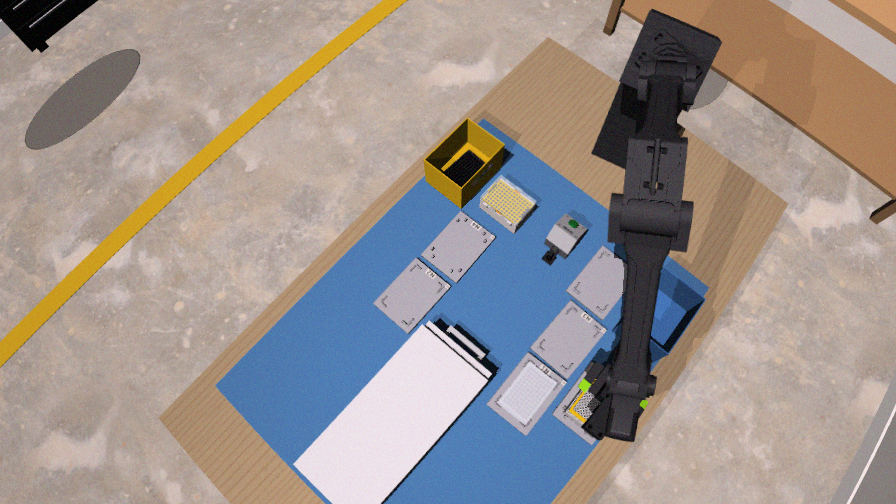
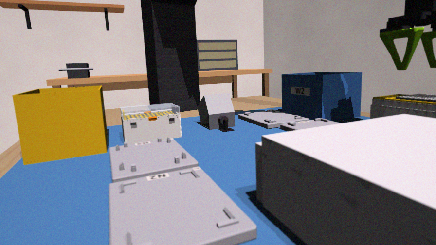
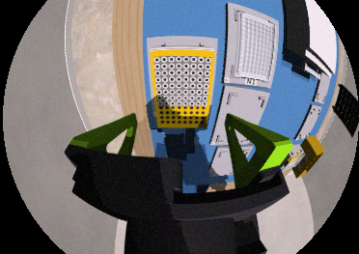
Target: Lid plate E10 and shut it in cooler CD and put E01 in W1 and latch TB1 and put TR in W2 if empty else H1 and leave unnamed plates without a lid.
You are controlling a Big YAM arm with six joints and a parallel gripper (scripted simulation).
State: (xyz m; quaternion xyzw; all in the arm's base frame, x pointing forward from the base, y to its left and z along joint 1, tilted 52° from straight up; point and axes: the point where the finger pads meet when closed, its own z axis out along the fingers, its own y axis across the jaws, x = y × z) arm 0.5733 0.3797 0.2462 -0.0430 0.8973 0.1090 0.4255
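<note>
You find the tip rack TR (image 3: 182,86) directly below the pincer (image 3: 192,145), sitting on a grey nest (image 1: 569,411) at the edge of the bench (image 1: 264,465). Its yellow frame holds a grid of holes, and tips appear to stand in them, so I judge that this rack belongs on its home nest H1. The pincer is wide open and holds nothing; its green fingers (image 2: 400,48) hang above the rack without touching it. They stand on the two sides of the rack, and are rising away from it.

Just beside the pincer, on the next nest, lies a white plate (image 1: 526,395); whether it wears a lid, the pictures do not show clearly. Beyond it is the white cooler CD (image 1: 389,419), with its drawer apparently closed.

Far from the pincer, across the blue mat, the yellow bin W1 (image 1: 441,176) already contains a black plate (image 1: 463,167). Next to this bin stands the tip box TB1 (image 2: 151,123), then the grey DONE key block (image 1: 566,234).
</note>
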